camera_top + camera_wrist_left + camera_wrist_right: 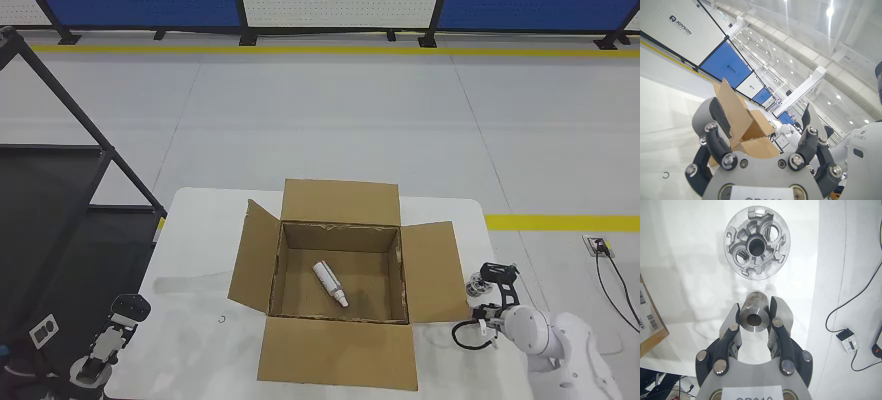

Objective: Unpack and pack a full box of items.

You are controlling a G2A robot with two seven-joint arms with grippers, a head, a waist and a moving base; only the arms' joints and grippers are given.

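We see the right gripper [755, 302] near the bench's [200, 300] right edge, its fingers partly open around a short metal cylinder [754, 313]. Just past their tips a round cast metal part [756, 253] lies flat on the bench, apart from them. The left gripper [761, 106], at the near left corner, has fingers spread wide. A white bottle [331, 283] lies in the open box [340, 350] mid-bench.

Top view: disc [474, 290] at box's [335, 365] 3 o'clock and ring [221, 320] at its 8 o'clock are too small to ID; bottle [331, 284] label unreadable. Right wrist view: box cut by frame edge; cylinder's [754, 313] lower end hidden btwn right gripper [755, 303] fingers, table [677, 256] contact unclear; cable [836, 308] also runs off-frame. Left wrist view: box partly behind left gripper [761, 105].
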